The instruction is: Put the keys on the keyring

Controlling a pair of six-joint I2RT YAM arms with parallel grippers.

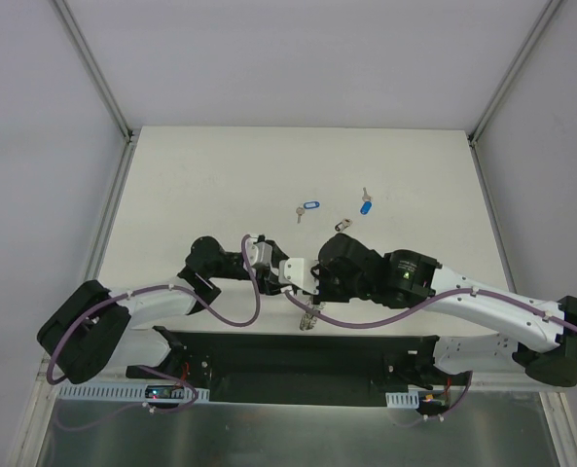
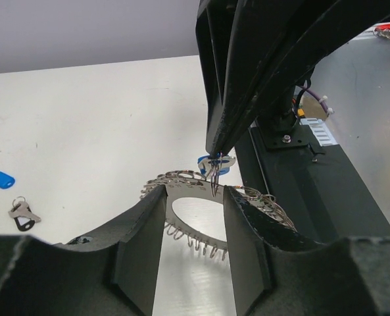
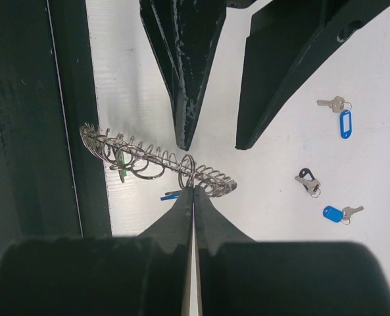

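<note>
Grey keyring (image 2: 175,178) is at the near edge of the white surface (image 1: 220,175), between the two arms and next to the black base plate (image 1: 298,355). Fingers of the left claw (image 2: 195,197) are spread, one over each side of the keyring, with the rim sticking out past both. No view shows whether they actually press on it or just sit around it.

Opposite it, the right claw (image 3: 193,192) has its fingers pressed together, pinching a thin wire loop. A blue tag lies on the white surface well beyond the tips. The loop is at the keyring's coiled rim, contact unclear. A small green spot (image 3: 121,168) is visible inside the coil in the right wrist view.

Three more keys lie loose farther out on the surface, well apart from the keyring. They are the blue-tag key (image 1: 309,207), the second blue-tag key (image 1: 366,205) and the dark-tag key (image 1: 343,226). The dark one lies between the blue two and a bit nearer the arms. None of the three touch each other.
</note>
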